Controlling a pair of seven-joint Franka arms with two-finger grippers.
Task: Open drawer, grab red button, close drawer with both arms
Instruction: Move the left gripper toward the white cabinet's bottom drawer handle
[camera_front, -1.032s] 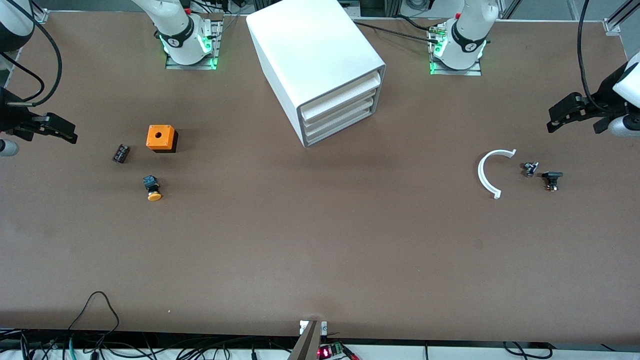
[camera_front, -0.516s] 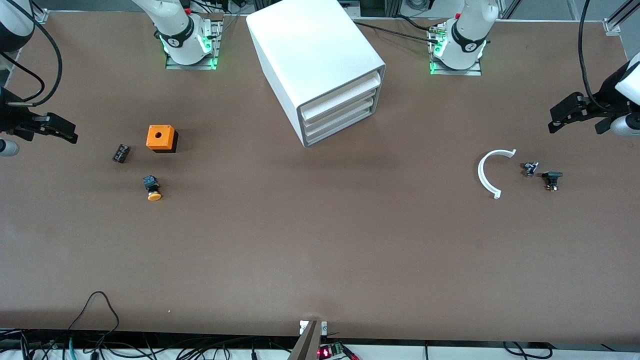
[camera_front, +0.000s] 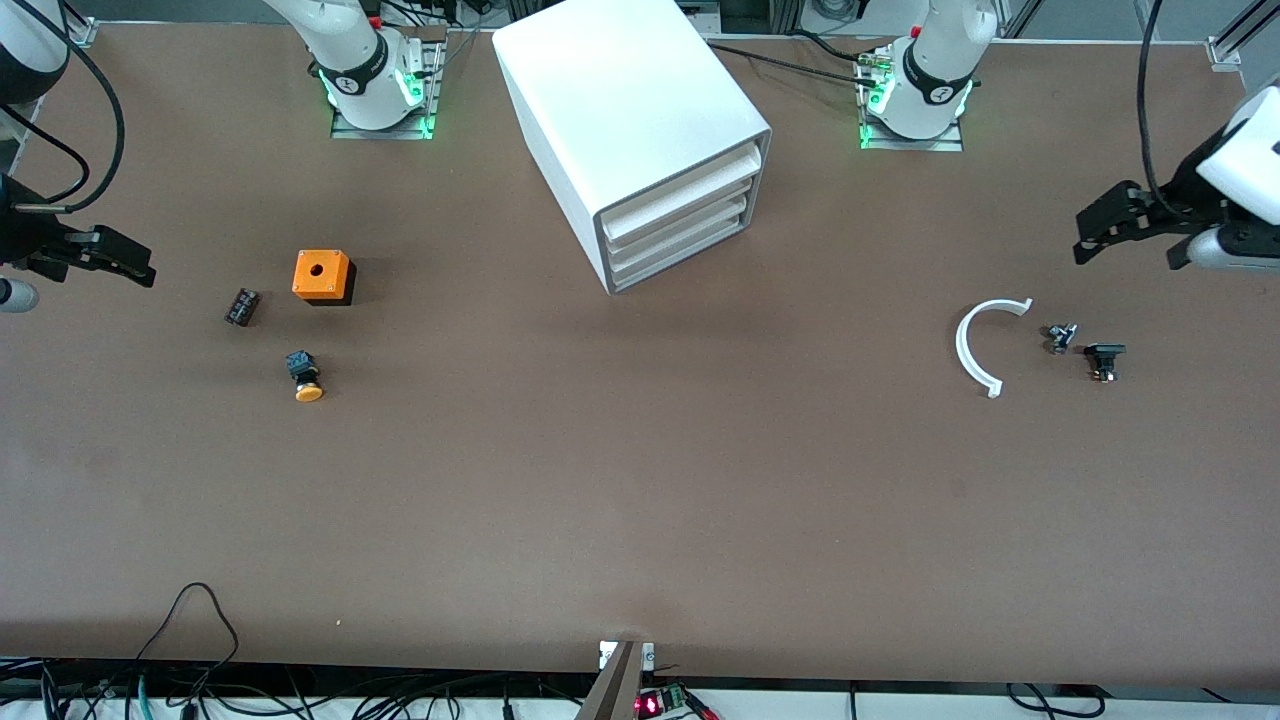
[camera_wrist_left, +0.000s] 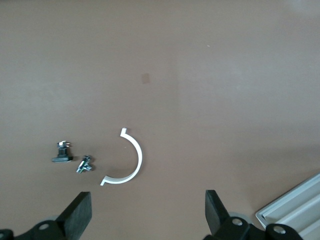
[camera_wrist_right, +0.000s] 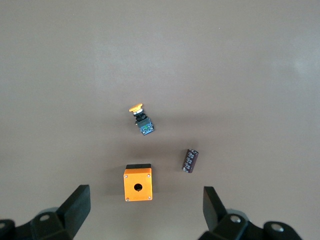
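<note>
Your left gripper (camera_front: 1090, 232) hangs spread above the white plastic half-ring (camera_front: 975, 345). Your right gripper (camera_front: 120, 262) hangs spread beside the orange plastic box with a hole (camera_front: 322, 275); the lowest white plastic drawer (camera_front: 680, 255) sits shut.

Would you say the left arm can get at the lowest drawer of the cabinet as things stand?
Probably yes: the left gripper is open and holds nothing, and only bare table lies between it and the shut drawer.

Robotics lab bench. Wide brown table (camera_front: 640, 480); two white arm bases (camera_front: 372, 85) (camera_front: 925, 90) bolted to plates at frame top, green status lights glowing. Loose black cables (camera_front: 190, 640) along the lower edge, aluminium framing (camera_front: 1235, 40) upper right corner. Small electronic parts scattered: dark capacitor (camera_front: 241, 306), orange box (camera_front: 322, 276).
</note>
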